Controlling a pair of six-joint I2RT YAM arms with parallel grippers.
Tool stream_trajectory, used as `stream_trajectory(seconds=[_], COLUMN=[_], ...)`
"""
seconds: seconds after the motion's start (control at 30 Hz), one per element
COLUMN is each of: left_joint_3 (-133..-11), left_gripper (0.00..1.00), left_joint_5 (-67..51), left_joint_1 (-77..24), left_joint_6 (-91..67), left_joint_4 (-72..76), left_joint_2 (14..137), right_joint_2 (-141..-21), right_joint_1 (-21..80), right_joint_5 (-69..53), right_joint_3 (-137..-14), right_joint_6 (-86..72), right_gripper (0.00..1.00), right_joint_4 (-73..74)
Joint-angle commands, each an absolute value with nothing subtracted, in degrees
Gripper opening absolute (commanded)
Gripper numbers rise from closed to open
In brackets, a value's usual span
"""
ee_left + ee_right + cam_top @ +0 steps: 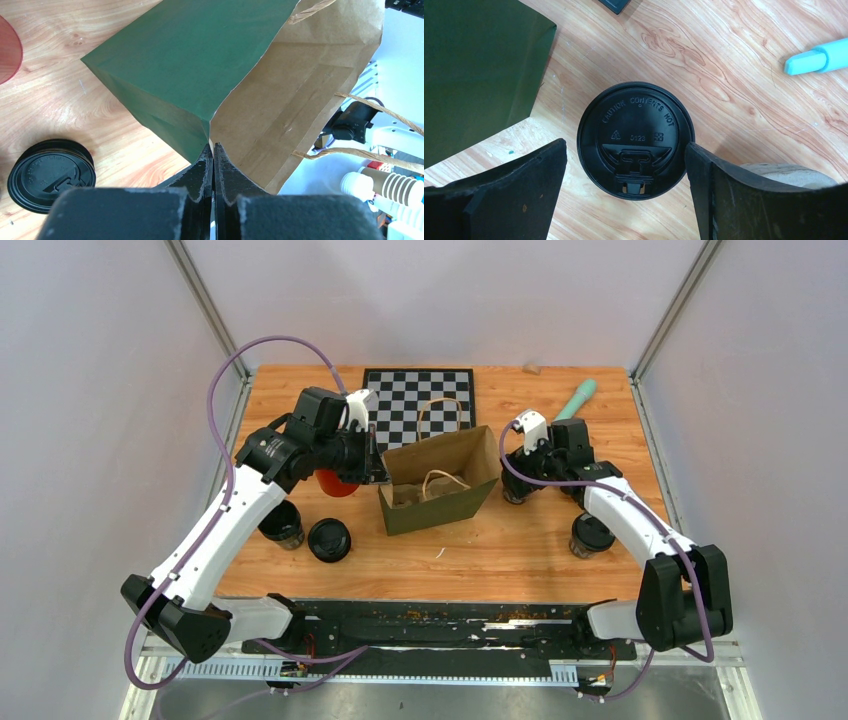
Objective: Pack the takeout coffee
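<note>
Right gripper (625,147): jaws spread wide, one to each side of a black lid and above it. No grip taken. Whether the right finger brushes the lid's rim cannot be told.

Item 1, coffee cup (636,131): lidded and upright on the wooden table (734,70), just beside the right end of the paper bag (440,502) and outside it.

Item 2, second cup (590,534): stands alone near the right forearm, nearer the arm bases, untouched.

Items 3 and 4, third cup (283,522) and loose black lid (329,539): side by side at the left, in front of the bag's left end, both on the table.

Paper bag: green outside, brown inside, upright with its mouth open. Only a twine handle and a molded cardboard cup carrier show within. No cup is seen inside, though part of the floor is hidden.

Left gripper (213,152): clamped tight on the bag's corner rim, apparently steadying the mouth.

Sundries: red cup (335,483) by the left gripper; chessboard (418,398) behind the bag; teal pen-like object (577,398) at the far right.

Status, as judged: packing hardly begun. None of the three cups is packed. The first is lined up for pickup, and all three are left to lift and lower in.
</note>
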State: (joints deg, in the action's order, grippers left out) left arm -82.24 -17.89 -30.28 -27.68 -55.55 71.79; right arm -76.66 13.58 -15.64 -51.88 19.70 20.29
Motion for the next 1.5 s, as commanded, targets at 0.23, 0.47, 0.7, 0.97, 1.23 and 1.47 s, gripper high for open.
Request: stream_trajectory(seconds=[0.23, 0.47, 0.7, 0.97, 1.23, 1.47], left_joint_3=[-84.7, -85.0, -84.9, -85.0, -85.1, -85.1], left_gripper=[0.03, 0.03, 0.03, 0.03, 0.03, 0.03], left_joint_5=[-18.0, -17.9, -17.7, -17.7, -17.7, -17.7], left_joint_1=[-30.1, -30.1, -30.1, -30.1, -30.0, -30.1], left_joint_6=[-26.4, -26.2, -26.3, -26.3, -26.3, -26.3], left_joint_4=[-54.7, -54.8, -54.9, -54.9, -54.9, -54.9], left_joint_2=[71.8, 71.8, 71.9, 72.1, 72.1, 72.0], right_joint_2=[-76.0, -77.7, -78.6, -79.1, -79.5, -80.4], right_joint_1=[13.8, 13.8, 13.8, 13.8, 13.7, 13.7], right_joint_5=[-15.4, -15.5, -15.5, -15.2, -14.8, -15.2], right_joint_3=[-56.4, -56.2, -55.6, -54.6, -53.8, -53.6], right_joint_6=[20.9, 21.0, 20.9, 20.7, 20.7, 20.3], right_gripper=[0.88, 0.89, 0.88, 0.86, 0.87, 0.86], right_joint_4=[19.0, 18.9, 18.3, 17.6, 17.3, 17.2])
